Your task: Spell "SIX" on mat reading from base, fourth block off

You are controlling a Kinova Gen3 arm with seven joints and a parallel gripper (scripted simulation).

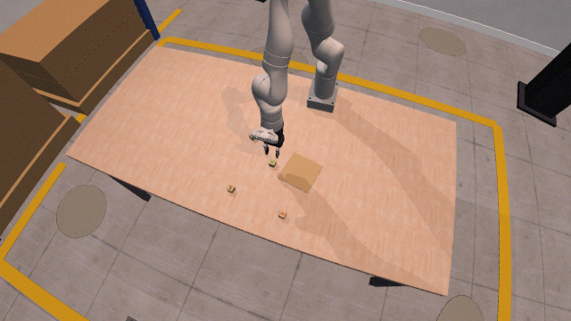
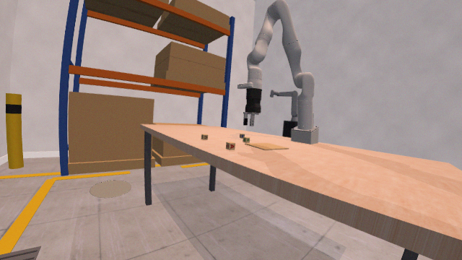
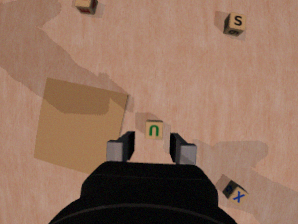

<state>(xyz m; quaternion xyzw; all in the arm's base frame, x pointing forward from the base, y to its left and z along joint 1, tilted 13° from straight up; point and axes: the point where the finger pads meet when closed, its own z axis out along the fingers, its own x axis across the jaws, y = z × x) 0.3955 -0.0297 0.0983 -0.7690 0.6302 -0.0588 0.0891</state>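
- Here's the mat [image 1: 300, 167] [image 2: 267, 146] [image 3: 75, 122], flat on the table [image 1: 379, 169] [image 2: 343, 173] [image 3: 185, 65], out in front of the arm's base [image 1: 313, 106] [image 2: 297, 136]!
- Seen from that base, the U block [image 1: 272, 163] [image 2: 246, 139] [image 3: 154, 129] sits just right of the mat.
- The X block [image 1: 252, 137] [image 2: 242, 136] [image 3: 236, 193] lies farther right, and nearer the base.
- Out beyond the U block and to its right, the S block [image 1: 230, 189] [image 2: 204, 137] [image 3: 234, 24]!
- And past the mat's far side, the fourth block [image 1: 282, 215] [image 2: 230, 146] [image 3: 87, 6], left of S, on the table.
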